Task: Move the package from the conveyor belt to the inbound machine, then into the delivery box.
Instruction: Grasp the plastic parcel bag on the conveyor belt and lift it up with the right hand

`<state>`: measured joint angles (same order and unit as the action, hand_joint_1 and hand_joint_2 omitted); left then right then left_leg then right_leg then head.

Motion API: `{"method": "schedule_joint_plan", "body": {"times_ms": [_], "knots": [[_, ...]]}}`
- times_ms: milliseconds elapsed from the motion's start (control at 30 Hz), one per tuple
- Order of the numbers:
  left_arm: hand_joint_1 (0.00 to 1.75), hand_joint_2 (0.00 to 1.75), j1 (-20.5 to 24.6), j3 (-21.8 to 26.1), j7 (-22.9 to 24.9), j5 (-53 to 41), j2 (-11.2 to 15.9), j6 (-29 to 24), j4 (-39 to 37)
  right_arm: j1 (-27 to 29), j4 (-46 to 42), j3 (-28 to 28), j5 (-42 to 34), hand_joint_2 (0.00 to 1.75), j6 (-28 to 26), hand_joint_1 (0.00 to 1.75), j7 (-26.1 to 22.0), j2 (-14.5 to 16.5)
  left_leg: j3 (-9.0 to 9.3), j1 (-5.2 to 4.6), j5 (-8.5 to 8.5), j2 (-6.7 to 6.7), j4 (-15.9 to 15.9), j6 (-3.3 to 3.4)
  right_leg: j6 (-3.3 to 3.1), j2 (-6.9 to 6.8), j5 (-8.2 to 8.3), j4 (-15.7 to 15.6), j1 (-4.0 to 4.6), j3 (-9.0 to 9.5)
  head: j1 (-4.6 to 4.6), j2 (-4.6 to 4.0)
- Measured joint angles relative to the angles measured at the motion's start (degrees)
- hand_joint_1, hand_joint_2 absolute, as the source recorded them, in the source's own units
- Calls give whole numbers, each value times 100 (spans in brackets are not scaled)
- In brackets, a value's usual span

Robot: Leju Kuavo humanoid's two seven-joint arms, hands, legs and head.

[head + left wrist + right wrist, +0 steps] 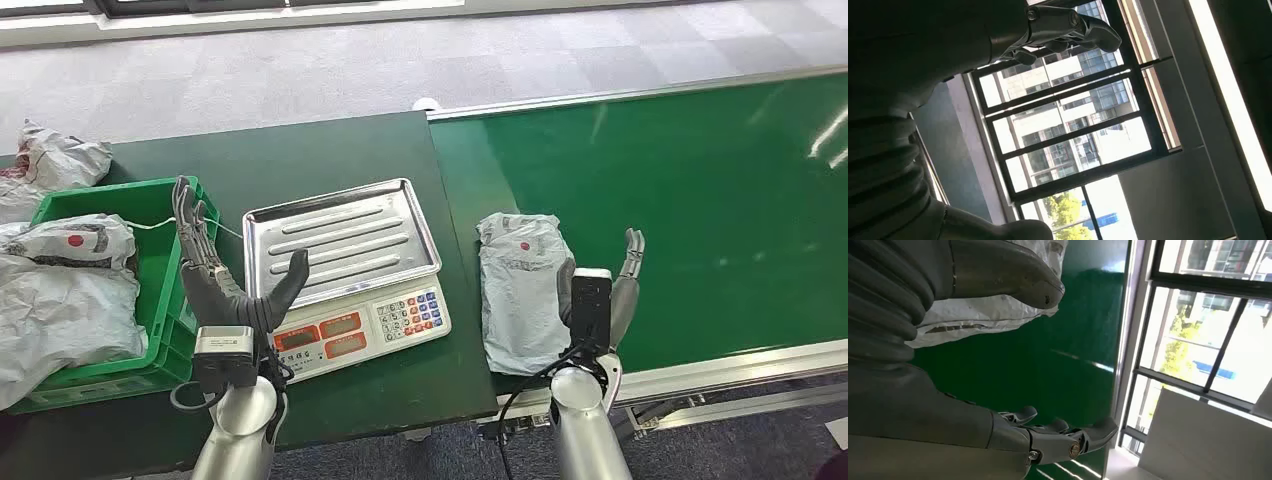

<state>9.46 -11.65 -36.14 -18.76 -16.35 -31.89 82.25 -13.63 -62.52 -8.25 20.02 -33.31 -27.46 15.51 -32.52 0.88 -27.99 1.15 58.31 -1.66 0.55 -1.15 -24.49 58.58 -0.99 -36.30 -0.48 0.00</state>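
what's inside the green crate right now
The green crate holds at least one grey package, which spills over its near left rim. Whatever lies under that package, and the crate's floor, is covered. The left hand hides part of the right wall.

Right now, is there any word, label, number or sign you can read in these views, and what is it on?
None can be read.
Scale: red display windows and coloured keypad, too small to make out.
Package on the conveyor belt: a red mark and grey print, blurred.
Bagged parcel in the green delivery box: a red mark and dark print, blurred.
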Motion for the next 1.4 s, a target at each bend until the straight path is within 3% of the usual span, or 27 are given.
{"method": "schedule_joint_plan", "body": {"times_ms": [433,667,900,1233,1400], "knots": [[0,175,-176,2,-8,21,26,-77,76,-604,1384,-140,655,175,-4,0,445,-42,-3,0,0,0,0,0,0,0,0,0,-1,0,0,0],[0,175,-302,16,-60,123,58,-88,145,-782,1926,79,1587,175,509,0,995,-50,-4,0,0,-5,0,0,0,-4,-1,0,0,-1,0,0],[0,175,-362,24,-96,132,88,-87,187,-871,2144,238,1905,175,734,0,1218,-47,-6,0,0,-9,0,0,0,-5,-1,0,-1,0,0,0],[0,175,-393,24,-91,125,98,-68,238,-928,2309,288,2253,175,676,0,1515,-47,-4,0,0,-8,0,0,0,-5,-1,0,0,-1,0,0],[0,175,-390,24,-39,110,98,19,239,-930,2350,285,2687,175,221,0,2044,-51,-3,-1,0,-7,0,0,0,-4,-1,0,0,-1,0,0]]}}
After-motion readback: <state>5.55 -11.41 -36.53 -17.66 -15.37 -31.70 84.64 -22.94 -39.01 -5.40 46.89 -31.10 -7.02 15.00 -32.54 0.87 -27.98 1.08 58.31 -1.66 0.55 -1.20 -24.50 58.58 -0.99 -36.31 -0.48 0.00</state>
